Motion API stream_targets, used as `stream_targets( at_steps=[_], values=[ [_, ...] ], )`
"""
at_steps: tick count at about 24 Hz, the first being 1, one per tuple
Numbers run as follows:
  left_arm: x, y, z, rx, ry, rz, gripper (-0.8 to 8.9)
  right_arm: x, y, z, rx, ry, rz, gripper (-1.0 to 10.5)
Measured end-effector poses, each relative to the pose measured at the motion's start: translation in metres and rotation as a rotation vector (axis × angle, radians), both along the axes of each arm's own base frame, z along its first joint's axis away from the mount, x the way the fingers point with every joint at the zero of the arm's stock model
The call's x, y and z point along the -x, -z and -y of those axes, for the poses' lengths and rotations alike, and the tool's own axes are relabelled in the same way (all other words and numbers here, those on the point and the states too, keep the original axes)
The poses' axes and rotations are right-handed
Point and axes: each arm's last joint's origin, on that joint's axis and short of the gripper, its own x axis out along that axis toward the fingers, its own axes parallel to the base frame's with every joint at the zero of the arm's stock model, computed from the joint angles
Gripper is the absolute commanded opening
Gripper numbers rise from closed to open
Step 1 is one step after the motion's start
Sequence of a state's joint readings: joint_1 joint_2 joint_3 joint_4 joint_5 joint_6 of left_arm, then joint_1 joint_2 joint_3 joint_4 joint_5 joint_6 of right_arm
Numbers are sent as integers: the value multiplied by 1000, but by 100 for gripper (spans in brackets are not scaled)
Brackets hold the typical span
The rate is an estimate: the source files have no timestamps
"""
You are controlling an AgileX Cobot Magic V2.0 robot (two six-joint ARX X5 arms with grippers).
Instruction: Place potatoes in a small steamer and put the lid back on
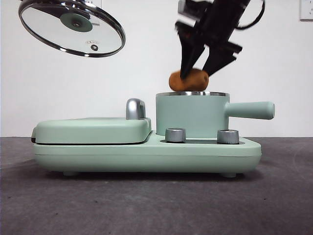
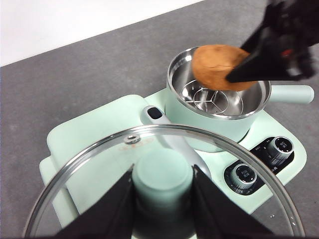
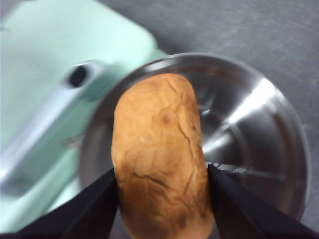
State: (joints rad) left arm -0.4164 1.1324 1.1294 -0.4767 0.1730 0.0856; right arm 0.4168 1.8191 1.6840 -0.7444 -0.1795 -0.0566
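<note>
Jaws of your right gripper (image 1: 201,68) pinch the potato (image 1: 189,80) above the steamer (image 1: 191,113). Your left gripper (image 2: 162,185) clamps the lid's (image 1: 71,26) knob, its arm cut off from view.

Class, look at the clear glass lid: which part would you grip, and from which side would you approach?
Grip the mint-green knob at the centre of the glass lid, coming from above. It is the only raised, narrow part; the disc is flat and wide. The left gripper holds it exactly so.
</note>
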Motion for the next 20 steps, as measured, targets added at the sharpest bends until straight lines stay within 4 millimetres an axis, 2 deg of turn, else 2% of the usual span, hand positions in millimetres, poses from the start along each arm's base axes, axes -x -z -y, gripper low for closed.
stream_targets(
  at_steps=[4, 6, 20],
  values=[
    [0, 0, 0, 0, 0, 0, 9, -15, 25, -3, 48, 13, -27, 253],
    [0, 0, 0, 0, 0, 0, 9, -20, 31, -4, 75, 24, -10, 253],
    [0, -1, 0, 5, 0, 10, 9, -24, 39, -6, 95, 13, -18, 257]
  ],
)
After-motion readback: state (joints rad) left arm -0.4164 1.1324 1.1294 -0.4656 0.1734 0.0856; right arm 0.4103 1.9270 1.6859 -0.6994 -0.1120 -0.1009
